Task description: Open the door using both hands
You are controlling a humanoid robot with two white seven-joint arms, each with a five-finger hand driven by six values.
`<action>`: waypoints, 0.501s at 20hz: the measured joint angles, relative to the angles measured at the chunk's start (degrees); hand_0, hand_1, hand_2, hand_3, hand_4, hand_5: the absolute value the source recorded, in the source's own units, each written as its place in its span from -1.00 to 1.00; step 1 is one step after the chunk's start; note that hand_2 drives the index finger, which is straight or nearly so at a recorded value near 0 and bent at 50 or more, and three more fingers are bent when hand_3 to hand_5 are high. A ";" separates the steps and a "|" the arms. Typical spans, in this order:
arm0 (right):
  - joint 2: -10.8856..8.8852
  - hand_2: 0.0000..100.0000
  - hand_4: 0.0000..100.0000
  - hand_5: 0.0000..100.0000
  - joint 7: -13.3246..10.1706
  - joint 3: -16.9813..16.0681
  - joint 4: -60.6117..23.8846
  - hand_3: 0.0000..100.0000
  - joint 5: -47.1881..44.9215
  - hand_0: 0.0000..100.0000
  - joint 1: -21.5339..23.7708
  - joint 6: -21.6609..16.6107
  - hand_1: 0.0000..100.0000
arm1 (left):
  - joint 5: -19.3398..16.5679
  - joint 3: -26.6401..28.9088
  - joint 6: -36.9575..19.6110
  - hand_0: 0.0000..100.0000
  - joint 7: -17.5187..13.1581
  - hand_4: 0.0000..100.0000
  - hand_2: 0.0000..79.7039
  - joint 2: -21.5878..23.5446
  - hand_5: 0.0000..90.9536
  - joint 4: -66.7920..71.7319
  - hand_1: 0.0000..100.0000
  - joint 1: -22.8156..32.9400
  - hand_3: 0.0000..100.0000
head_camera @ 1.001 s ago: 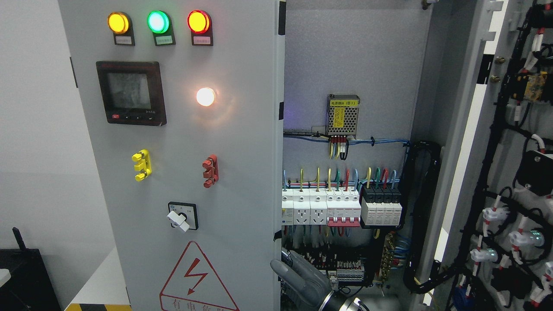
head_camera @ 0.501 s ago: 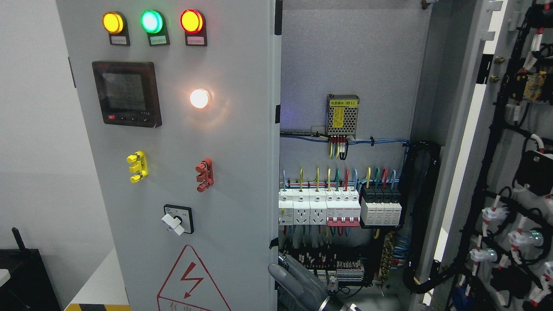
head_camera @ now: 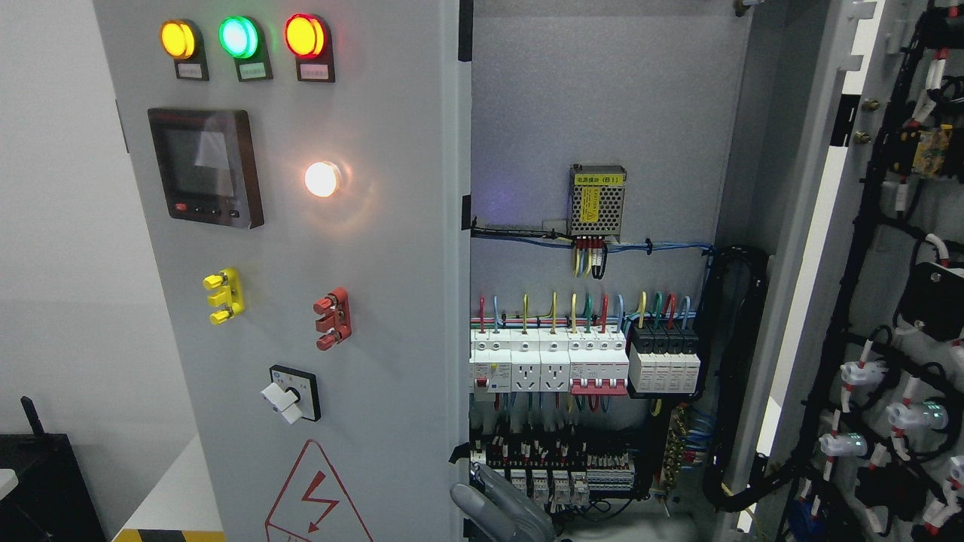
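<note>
Low down, a smooth grey robot hand (head_camera: 501, 512), fingers loosely apart, presses the flat grey metal door's (head_camera: 376, 301) edge.

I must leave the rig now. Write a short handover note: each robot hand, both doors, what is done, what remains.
Right robot hand: at the bottom edge, grey fingers resting against the inner edge of the left door; whether it grips is unclear.
Left robot hand: out of view.
Right door: swung wide open, wiring side showing.
Left door: partly open; breakers inside the cabinet are visible.
Left to do: push the left door fully open.
</note>
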 measured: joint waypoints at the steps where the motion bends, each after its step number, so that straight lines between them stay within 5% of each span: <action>1: 0.00 -1.00 -1.00 -1.00 0.00 0.37 -0.54 -1.00 -0.16 -0.76 0.20 0.01 -0.22 | 0.00 0.00 0.00 -0.76 0.00 -1.00 -1.00 0.00 -1.00 0.00 -0.22 0.00 -1.00; 10: -0.02 -1.00 -1.00 -1.00 0.02 3.63 -4.47 -1.00 -1.31 -0.76 1.44 0.03 -0.22 | 0.00 0.00 0.00 -0.76 0.00 -1.00 -1.00 0.00 -1.00 0.00 -0.22 0.00 -1.00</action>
